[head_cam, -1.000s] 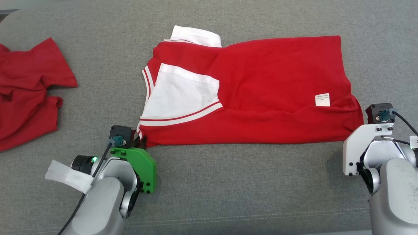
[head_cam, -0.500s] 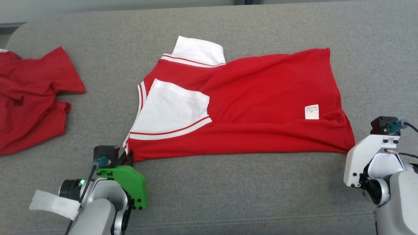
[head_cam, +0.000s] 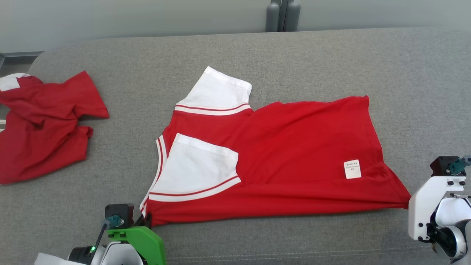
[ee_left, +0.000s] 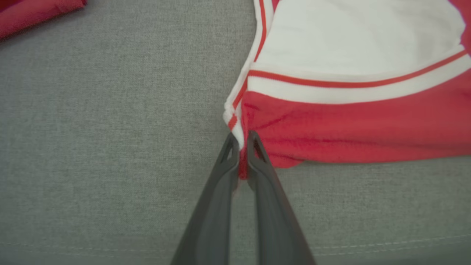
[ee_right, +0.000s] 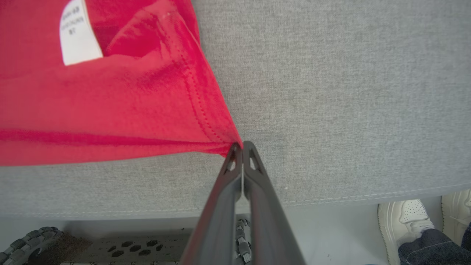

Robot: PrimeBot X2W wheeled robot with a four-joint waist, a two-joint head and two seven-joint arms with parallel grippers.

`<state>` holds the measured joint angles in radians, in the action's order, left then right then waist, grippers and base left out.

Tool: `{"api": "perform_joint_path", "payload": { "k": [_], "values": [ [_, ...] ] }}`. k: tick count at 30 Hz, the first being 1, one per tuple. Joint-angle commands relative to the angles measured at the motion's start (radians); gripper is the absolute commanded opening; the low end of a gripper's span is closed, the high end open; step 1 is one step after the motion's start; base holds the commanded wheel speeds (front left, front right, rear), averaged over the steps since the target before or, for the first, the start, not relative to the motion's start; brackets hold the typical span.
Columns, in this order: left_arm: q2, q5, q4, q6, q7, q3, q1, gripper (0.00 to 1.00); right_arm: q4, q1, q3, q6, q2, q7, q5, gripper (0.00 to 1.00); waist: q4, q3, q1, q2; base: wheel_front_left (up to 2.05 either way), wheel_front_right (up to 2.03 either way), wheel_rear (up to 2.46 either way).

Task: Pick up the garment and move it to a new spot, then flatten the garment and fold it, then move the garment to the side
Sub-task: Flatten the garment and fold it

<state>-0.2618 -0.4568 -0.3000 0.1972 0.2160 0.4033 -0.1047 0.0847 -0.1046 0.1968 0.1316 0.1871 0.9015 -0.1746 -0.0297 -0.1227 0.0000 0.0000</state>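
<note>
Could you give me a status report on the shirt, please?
Left gripper shut on shirt, neck-side corner. Right gripper shut on its hem corner. Second red garment lies apart, left.

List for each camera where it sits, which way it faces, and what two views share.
Head view: on the head, facing forward and down at the red garment; left arm and right arm at the bottom corners.
Left wrist view: wrist-mounted, along the left gripper, shut on the garment's striped-trim corner.
Right wrist view: wrist-mounted, along the right gripper, shut on its hem corner.
Shared: head and right wrist views both show the white label.
</note>
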Motion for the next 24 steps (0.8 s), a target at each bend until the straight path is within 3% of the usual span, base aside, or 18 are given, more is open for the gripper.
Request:
{"api": "perform_joint_path", "payload": {
  "k": [1, 8, 9, 10, 11, 12, 24],
  "values": [
    [-0.009, -0.010, 0.005, 0.014, 0.004, -0.003, 0.022, 0.00, -0.004, 0.017, 0.003, -0.002, 0.012, 0.004, 0.002, 0.00, -0.004, 0.009, 0.0000, 0.0000, 0.00, 0.00, 0.00],
    [-0.009, -0.020, 0.034, 0.024, 0.031, 0.010, 0.073, 0.00, 0.010, 0.030, 0.005, -0.002, 0.021, -0.006, 0.039, 0.00, -0.016, 0.027, 0.0000, 0.0000, 0.00, 0.00, 0.00],
    [-0.007, -0.023, 0.035, 0.020, 0.034, 0.014, 0.079, 0.19, 0.013, 0.034, 0.006, -0.002, 0.018, -0.004, 0.042, 0.00, -0.018, 0.030, 0.0000, 0.0000, 0.00, 0.00, 0.00],
    [-0.007, -0.024, 0.034, 0.013, 0.036, 0.021, 0.083, 0.53, 0.011, 0.036, 0.004, -0.002, 0.019, -0.008, 0.044, 0.24, -0.020, 0.032, 0.0000, 0.0000, 0.00, 0.00, 0.00],
    [-0.004, -0.030, 0.032, 0.009, 0.039, 0.023, 0.087, 1.00, 0.012, 0.039, 0.005, -0.002, 0.017, -0.008, 0.046, 0.50, -0.021, 0.035, 0.0000, 0.0000, 0.00, 0.00, 0.00],
    [0.000, -0.032, 0.033, 0.006, 0.032, 0.024, 0.088, 1.00, 0.016, 0.044, 0.003, -0.002, 0.014, -0.003, 0.045, 1.00, -0.023, 0.037, 0.0000, 0.0000, 0.00, 0.00, 0.00],
    [-0.004, -0.008, 0.012, 0.017, -0.073, 0.018, 0.098, 1.00, -0.027, 0.105, 0.067, -0.002, 0.003, -0.074, 0.096, 1.00, -0.068, 0.099, 0.0000, 0.0000, 0.00, 0.00, 0.00]
  ]
}}
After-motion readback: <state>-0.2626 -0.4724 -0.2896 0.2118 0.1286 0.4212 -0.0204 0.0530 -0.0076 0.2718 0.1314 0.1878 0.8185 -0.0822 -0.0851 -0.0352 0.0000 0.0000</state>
